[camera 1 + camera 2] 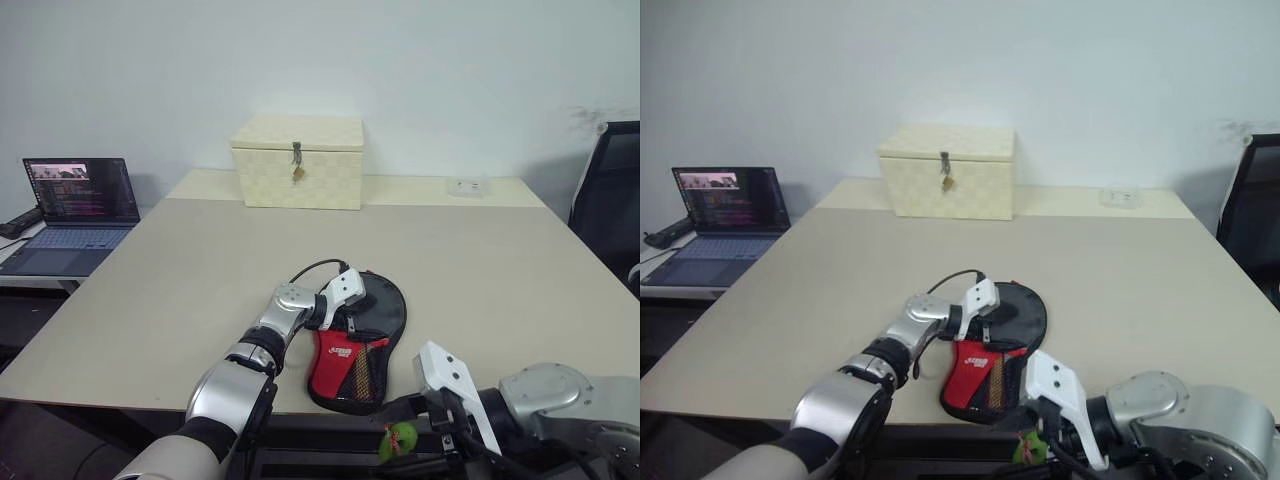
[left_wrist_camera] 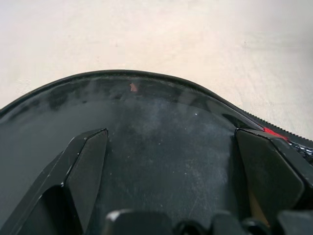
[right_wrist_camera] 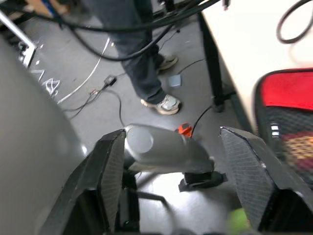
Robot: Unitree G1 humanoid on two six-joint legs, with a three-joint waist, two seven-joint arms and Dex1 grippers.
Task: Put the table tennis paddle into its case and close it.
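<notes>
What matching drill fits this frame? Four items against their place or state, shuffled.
Items:
1. case
2. cream woven latched box
3. laptop
4. left gripper

Places or states:
A. far side of the table, lid shut
B. open, over the black round end of the case
C. near table edge, red end toward the robot
D. on a separate surface to the robot's left, screen lit

Pairs: 1-C, 2-A, 3-D, 4-B
</notes>
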